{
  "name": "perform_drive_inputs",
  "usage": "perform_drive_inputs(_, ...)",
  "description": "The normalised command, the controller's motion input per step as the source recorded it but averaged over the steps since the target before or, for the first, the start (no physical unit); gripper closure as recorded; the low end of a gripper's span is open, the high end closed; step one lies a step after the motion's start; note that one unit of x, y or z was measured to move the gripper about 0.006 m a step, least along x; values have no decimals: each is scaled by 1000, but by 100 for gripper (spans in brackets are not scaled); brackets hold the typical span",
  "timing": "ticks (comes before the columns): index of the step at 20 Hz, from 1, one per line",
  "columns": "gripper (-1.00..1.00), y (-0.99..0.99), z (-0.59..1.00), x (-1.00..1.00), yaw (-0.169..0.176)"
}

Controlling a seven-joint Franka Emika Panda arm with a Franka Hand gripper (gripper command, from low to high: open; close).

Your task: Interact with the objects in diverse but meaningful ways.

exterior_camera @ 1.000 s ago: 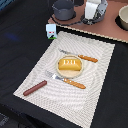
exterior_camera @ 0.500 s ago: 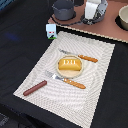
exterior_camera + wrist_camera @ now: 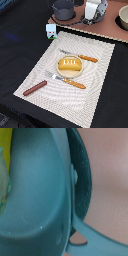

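The orange-brown bread loaf (image 3: pixel 69 64) lies on a small plate in the middle of the striped placemat (image 3: pixel 102 60). A reddish-brown sausage (image 3: pixel 35 88) rests on the mat's near corner at the exterior view's left. The white milk carton (image 3: pixel 51 31) stands just off the mat's far corner. My gripper (image 3: pixel 92 11) hovers low over the pink board at the back, its fingers hidden. In the wrist view a grey saucepan (image 3: pixel 35 203) fills the frame from very close, its handle (image 3: pixel 97 233) running off the edge. A yellow piece (image 3: pixel 3 178), probably the cheese wedge, shows inside it.
An orange-handled fork (image 3: pixel 80 56) and knife (image 3: pixel 67 81) flank the plate. A dark grey pot (image 3: pixel 63 10) sits on the pink board (image 3: pixel 107 27) beside my gripper, and a pale bowl (image 3: pixel 123 17) stands at the far right. The surrounding table is black.
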Motion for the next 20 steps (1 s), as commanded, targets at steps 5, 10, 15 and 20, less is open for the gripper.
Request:
perform_drive_inputs(5,-100,0,542,279,0)
perform_drive_inputs(10,-100,-61,97,209,0)
perform_drive_inputs(15,-100,-106,-99,111,0)
perform_drive_inputs(20,-100,-72,-172,127,0)
